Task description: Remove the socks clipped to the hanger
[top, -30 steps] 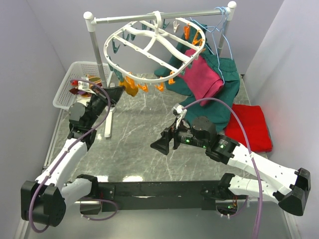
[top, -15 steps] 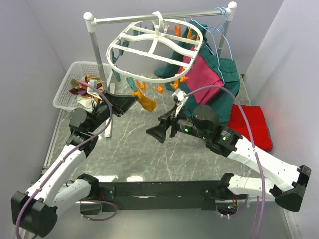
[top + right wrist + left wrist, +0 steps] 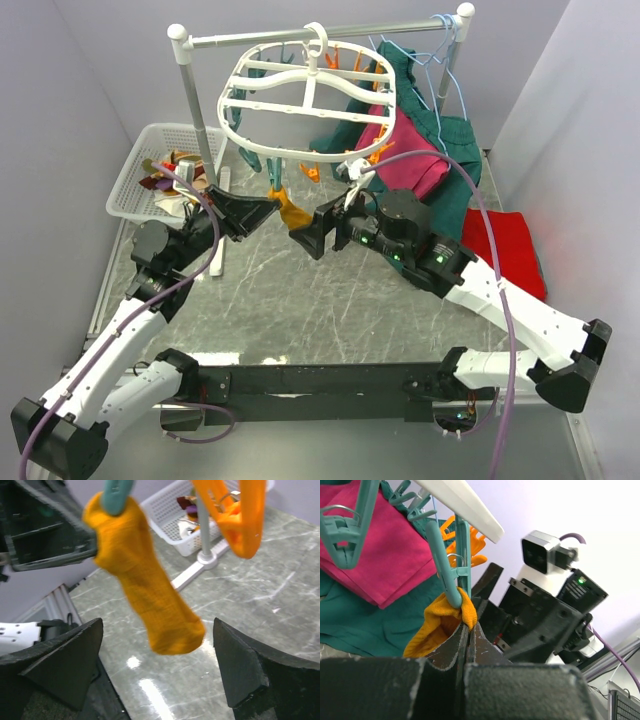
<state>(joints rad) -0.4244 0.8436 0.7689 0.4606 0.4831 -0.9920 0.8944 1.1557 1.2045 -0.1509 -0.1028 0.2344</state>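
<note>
The white oval hanger (image 3: 305, 100) hangs from the rack bar. One orange sock (image 3: 290, 212) dangles from a teal clip (image 3: 445, 575) on its near rim. My left gripper (image 3: 268, 208) is shut, its tips pinching the sock's (image 3: 435, 630) cuff edge just below that clip. My right gripper (image 3: 312, 228) is open beside the sock's lower end. In the right wrist view the sock's (image 3: 145, 595) toe hangs between the wide-apart fingers (image 3: 75, 650) without touching them. Several other socks (image 3: 165, 180) lie in the white basket (image 3: 128, 195).
The rack's white pole (image 3: 195, 110) and foot stand just left of the left gripper. A magenta garment (image 3: 405, 150) and dark green clothes (image 3: 455, 175) hang behind the right arm. A red cloth (image 3: 505, 250) lies on the table at right. An orange clip (image 3: 235, 520) hangs near the sock.
My left gripper has moved right and forward with the sock's cuff, and the hanger has swung round with it. The right gripper has risen and moved forward until the sock's toe hangs between its fingers.
</note>
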